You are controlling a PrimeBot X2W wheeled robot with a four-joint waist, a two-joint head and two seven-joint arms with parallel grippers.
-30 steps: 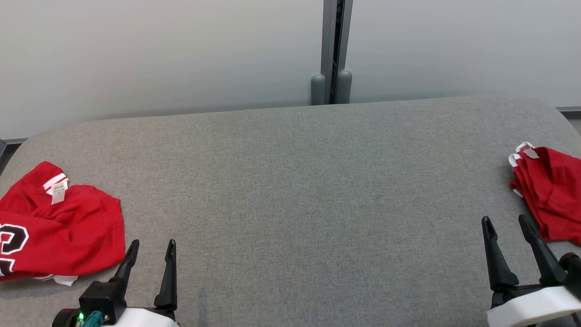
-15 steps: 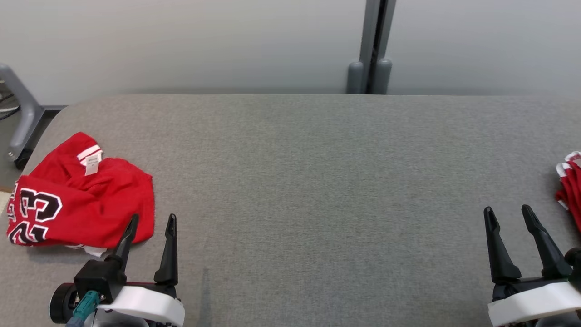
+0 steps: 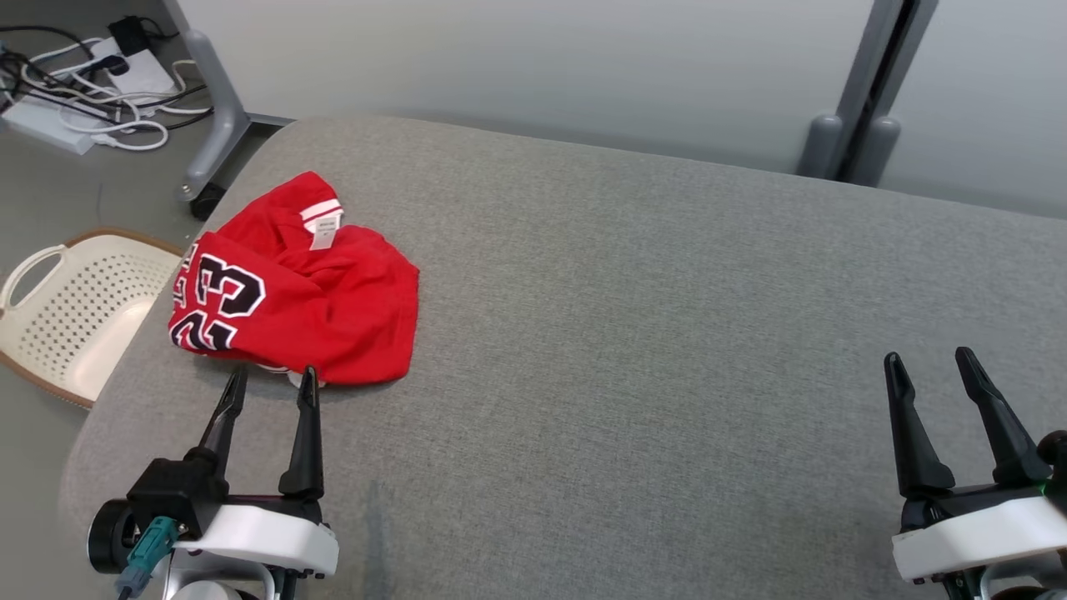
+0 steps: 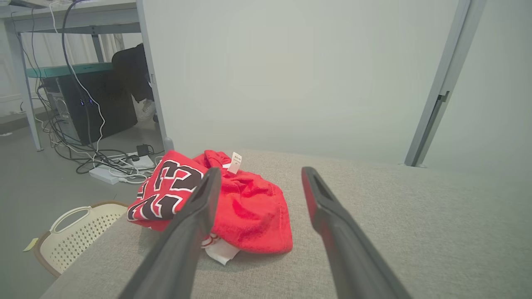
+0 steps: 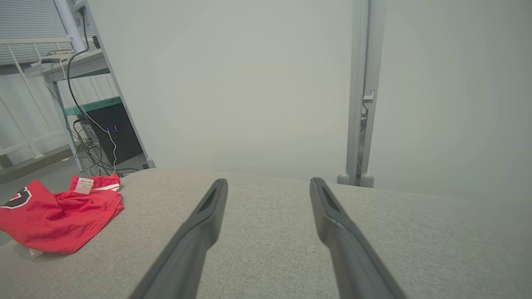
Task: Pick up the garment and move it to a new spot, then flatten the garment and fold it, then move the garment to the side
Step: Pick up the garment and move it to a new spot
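Both pincers stood spread wide and empty over the grey padded table (image 3: 633, 333). The left gripper (image 3: 275, 372) had its two dark fingers parted and pointing away from the robot, straight at the near edge of the red garment (image 3: 333, 308). In the head view the tip of one of its fingers (image 3: 309, 392) sat right at the hem, beside a scrap of white cloth peeking out from under it. I could not tell whether it actually touched the fabric. From the left wrist view the left gripper (image 4: 261, 170) framed the garment (image 4: 253, 207) just ahead, with nothing between the fingers. The right gripper (image 3: 927, 357) was equally released, well apart from the cloth over bare table near the right side; in its own wrist view the right gripper (image 5: 269, 181) pointed toward the pale wall and the grey post (image 5: 359, 104), with the garment (image 5: 62, 216) far off to one side. The garment lay crumpled at the table's left end, near the far corner. The heap was somewhat wider than deep, its longer side running left to right across the table. Its white-striped trim and label (image 3: 323, 233) pointed toward the wall, and the black number print (image 3: 218, 300) lay sideways along the table's left edge, above the cream basket (image 3: 50, 283) on the floor.
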